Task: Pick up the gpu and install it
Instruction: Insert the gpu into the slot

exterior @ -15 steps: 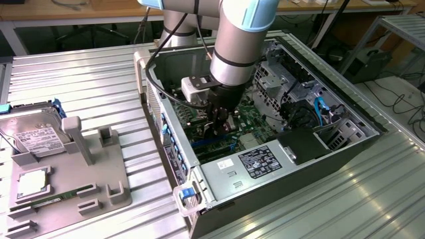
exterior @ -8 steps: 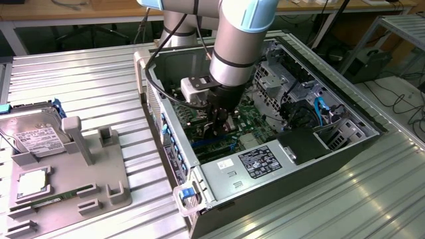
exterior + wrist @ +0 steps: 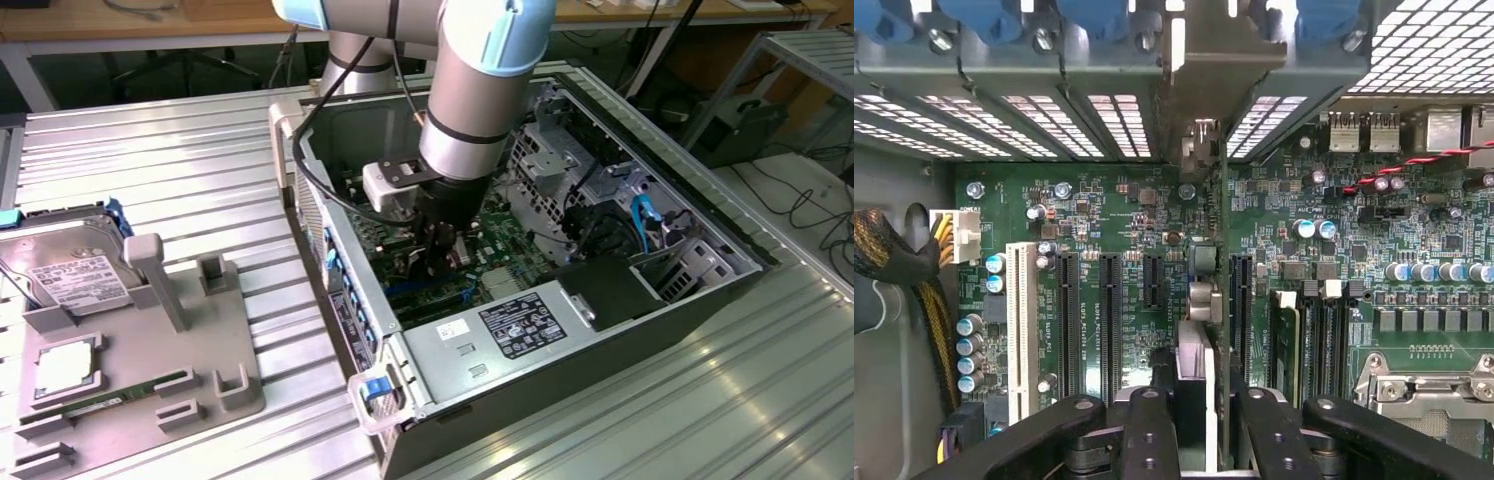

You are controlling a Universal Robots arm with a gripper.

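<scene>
My gripper point(image 3: 446, 252) reaches down into the open computer case point(image 3: 441, 400), just over the green motherboard point(image 3: 1124, 215). In the wrist view the gripper point(image 3: 1206, 405) is shut on the gpu point(image 3: 1220, 300), which I see edge-on as a thin dark card running away from the fingers point(image 3: 1150, 420). Its silver end bracket point(image 3: 1204, 60) stands against the case's rear slot openings. The card's lower edge sits close beside a black expansion slot point(image 3: 1240, 300); I cannot tell whether it is seated. The fan face is hidden.
Other black slots point(image 3: 1109, 310) and a white slot point(image 3: 1022, 330) lie beside the card, with RAM slots point(image 3: 1324, 340) and the CPU socket point(image 3: 1429, 385) on its other side. Outside the case, a grey fixture point(image 3: 200, 340) holds a hard drive point(image 3: 67, 270) and a green RAM stick point(image 3: 120, 395).
</scene>
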